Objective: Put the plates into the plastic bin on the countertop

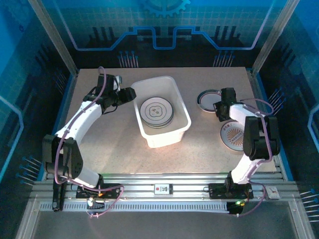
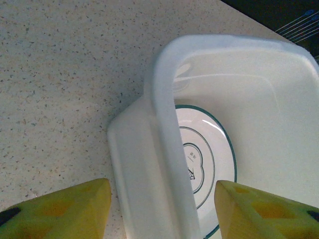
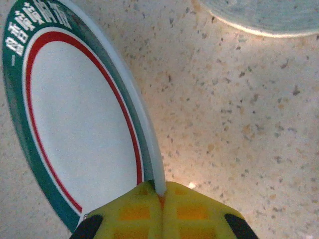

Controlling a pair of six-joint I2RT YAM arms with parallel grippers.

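Note:
The plastic bin (image 1: 180,130) stands mid-countertop with a stack of plates (image 1: 156,112) inside, the top one white with thin dark rings (image 2: 199,164). My left gripper (image 1: 130,93) is open and straddles the bin's left wall (image 2: 149,164), one yellow finger (image 2: 65,209) outside and the other inside, neither touching it. My right gripper (image 3: 162,191) is shut on the rim of a white plate with a green lettered rim and a red ring (image 3: 75,124), seen at the right back (image 1: 207,99). An orange-patterned plate (image 1: 230,135) lies partly under the right arm.
The speckled beige countertop (image 1: 114,139) has blue edging and dark walls around it. A pale round edge (image 3: 264,15) lies on the counter just beyond the held plate. Both arm bases sit on the rail at the near edge.

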